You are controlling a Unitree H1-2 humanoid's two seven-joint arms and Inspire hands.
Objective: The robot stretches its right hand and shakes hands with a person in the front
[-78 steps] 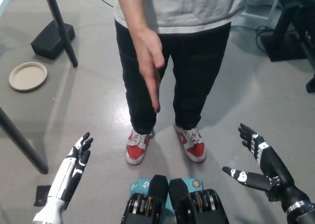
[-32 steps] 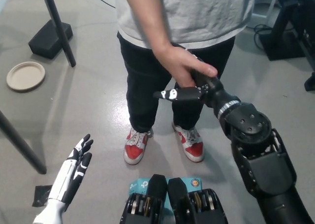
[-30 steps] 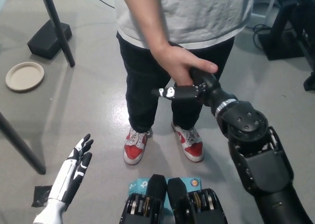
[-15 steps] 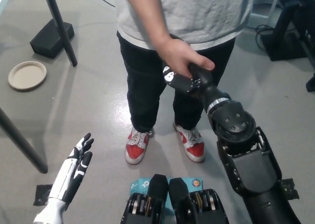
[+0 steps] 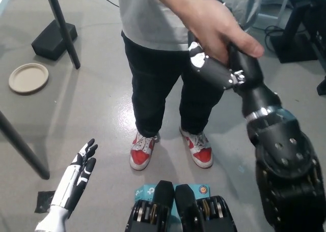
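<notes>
A person in a grey shirt, black trousers and red shoes (image 5: 142, 151) stands right in front of me. My black right hand (image 5: 220, 66) is stretched up and forward, clasped in the person's hand (image 5: 220, 25), which wraps over it from above. My right hand's fingers stay open in the person's grip. My white left hand (image 5: 80, 166) rests low at the lower left, fingers apart and holding nothing.
A tan paper plate (image 5: 28, 78) lies on the grey floor at the left. A black stand base (image 5: 55, 40) with a slanted pole sits behind it. Dark equipment stands at the right edge (image 5: 300, 28).
The clasped hands have risen and shifted right since half a second ago, in a shake upward. Earlier my right hand came up from the lower right to meet the person's hand. My left hand stayed put.
</notes>
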